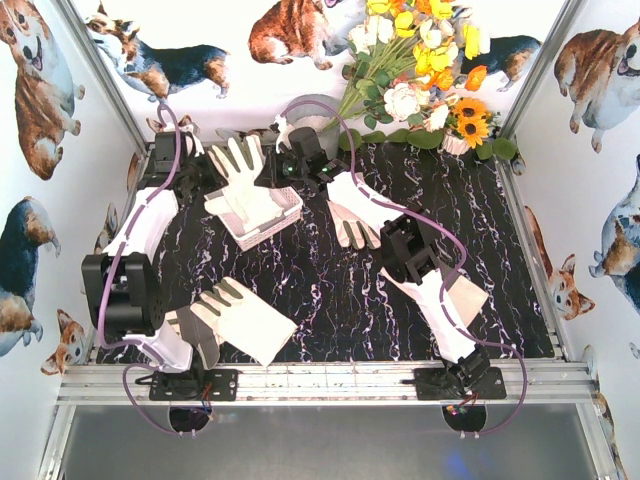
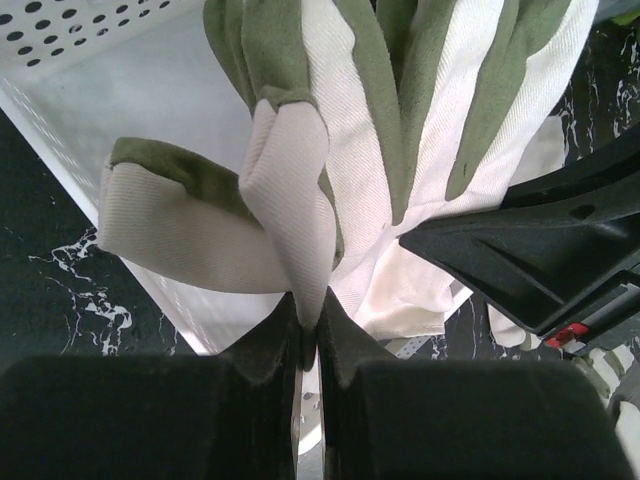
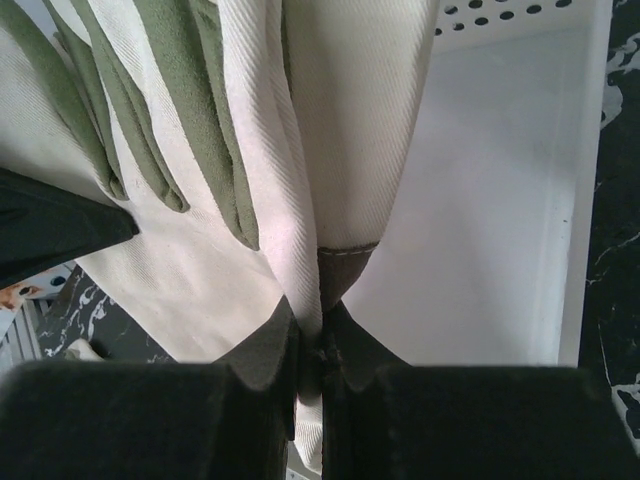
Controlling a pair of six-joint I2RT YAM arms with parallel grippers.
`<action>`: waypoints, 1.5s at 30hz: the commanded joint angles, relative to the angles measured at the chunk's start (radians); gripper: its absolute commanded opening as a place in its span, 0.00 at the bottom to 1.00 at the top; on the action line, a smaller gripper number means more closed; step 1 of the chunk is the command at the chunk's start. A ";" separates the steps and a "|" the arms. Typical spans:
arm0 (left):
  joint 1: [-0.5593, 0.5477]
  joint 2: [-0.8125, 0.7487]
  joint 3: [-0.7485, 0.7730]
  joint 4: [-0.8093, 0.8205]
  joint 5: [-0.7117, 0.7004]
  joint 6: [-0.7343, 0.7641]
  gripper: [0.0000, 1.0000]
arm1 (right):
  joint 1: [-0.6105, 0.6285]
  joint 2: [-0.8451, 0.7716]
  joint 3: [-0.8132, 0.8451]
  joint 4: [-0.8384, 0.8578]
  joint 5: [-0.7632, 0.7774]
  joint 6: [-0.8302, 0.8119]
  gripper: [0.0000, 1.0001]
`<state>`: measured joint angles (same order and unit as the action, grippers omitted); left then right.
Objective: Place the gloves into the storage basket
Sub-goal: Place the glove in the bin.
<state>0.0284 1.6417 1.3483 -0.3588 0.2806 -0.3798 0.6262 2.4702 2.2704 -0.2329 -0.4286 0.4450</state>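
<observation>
A cream glove point(image 1: 240, 162) with dark finger patches hangs spread over the white storage basket point(image 1: 285, 212) at the back left. My left gripper point(image 1: 213, 172) is shut on its left edge and my right gripper point(image 1: 270, 172) is shut on its right edge. In the left wrist view the jaws point(image 2: 308, 335) pinch a fold of the glove point(image 2: 340, 150) above the basket floor point(image 2: 110, 110). The right wrist view shows the jaws point(image 3: 320, 350) pinching the glove's hem point(image 3: 330, 150) over the basket point(image 3: 500, 220). Other gloves point(image 1: 462, 295) lie at mid-table point(image 1: 352, 215), front left point(image 1: 240, 318) and under my right arm.
A bunch of artificial flowers point(image 1: 420, 70) stands at the back right. A grey metal bucket point(image 1: 312, 112) sits behind the right wrist. Printed walls close in the table on three sides, and a metal rail point(image 1: 320, 380) runs along the front edge.
</observation>
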 commanded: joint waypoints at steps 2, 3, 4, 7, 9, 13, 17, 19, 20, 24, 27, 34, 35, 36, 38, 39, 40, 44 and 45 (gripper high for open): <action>0.006 0.035 -0.007 -0.003 0.050 0.018 0.00 | -0.004 0.012 0.067 0.005 0.010 -0.039 0.00; 0.006 0.037 -0.012 -0.003 0.053 0.017 0.00 | -0.003 0.014 0.067 -0.006 0.010 -0.043 0.00; 0.007 0.040 -0.018 -0.001 0.055 0.014 0.00 | -0.003 0.016 0.067 -0.018 0.011 -0.046 0.00; 0.006 0.044 -0.035 0.000 0.062 0.007 0.00 | -0.003 0.019 0.067 -0.054 0.009 -0.055 0.00; 0.005 0.045 -0.044 -0.001 0.069 0.007 0.00 | -0.002 0.018 0.067 -0.084 0.017 -0.070 0.00; 0.005 0.039 -0.069 -0.007 0.084 0.004 0.00 | 0.001 0.009 0.062 -0.148 0.030 -0.095 0.00; -0.003 0.016 -0.121 0.003 0.100 -0.013 0.00 | 0.004 -0.039 0.002 -0.178 0.038 -0.097 0.00; -0.007 -0.026 -0.153 0.006 0.119 -0.021 0.00 | 0.007 -0.077 -0.046 -0.190 0.038 -0.086 0.00; -0.009 -0.040 -0.167 0.005 0.124 -0.024 0.00 | 0.007 -0.101 -0.072 -0.193 0.030 -0.074 0.00; -0.012 -0.092 -0.216 0.006 0.120 -0.025 0.00 | 0.018 -0.183 -0.183 -0.163 0.023 -0.060 0.00; -0.012 -0.087 -0.208 0.010 0.097 -0.006 0.00 | 0.021 -0.183 -0.187 -0.163 0.062 -0.073 0.00; -0.011 0.002 -0.150 0.015 0.041 0.037 0.00 | 0.021 -0.116 -0.126 -0.193 0.164 -0.131 0.00; -0.011 0.022 -0.145 0.015 0.039 0.040 0.00 | 0.022 -0.104 -0.114 -0.209 0.175 -0.141 0.00; -0.012 0.036 -0.141 0.015 0.038 0.041 0.00 | 0.021 -0.093 -0.106 -0.218 0.185 -0.149 0.00; -0.012 0.054 -0.139 0.020 0.034 0.045 0.00 | 0.021 -0.078 -0.103 -0.226 0.201 -0.162 0.00; -0.013 0.065 -0.140 0.020 0.028 0.049 0.00 | 0.022 -0.072 -0.103 -0.227 0.208 -0.168 0.00; -0.012 0.073 -0.138 0.018 0.018 0.052 0.00 | 0.023 -0.065 -0.100 -0.232 0.215 -0.176 0.00; -0.013 0.107 -0.137 0.014 0.006 0.063 0.00 | 0.029 -0.024 -0.059 -0.268 0.235 -0.201 0.00; -0.016 0.112 -0.137 0.015 0.005 0.066 0.00 | 0.032 -0.016 -0.053 -0.273 0.242 -0.204 0.00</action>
<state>0.0078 1.7306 1.1915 -0.3237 0.3393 -0.3550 0.6678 2.4207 2.1479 -0.4927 -0.2859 0.2958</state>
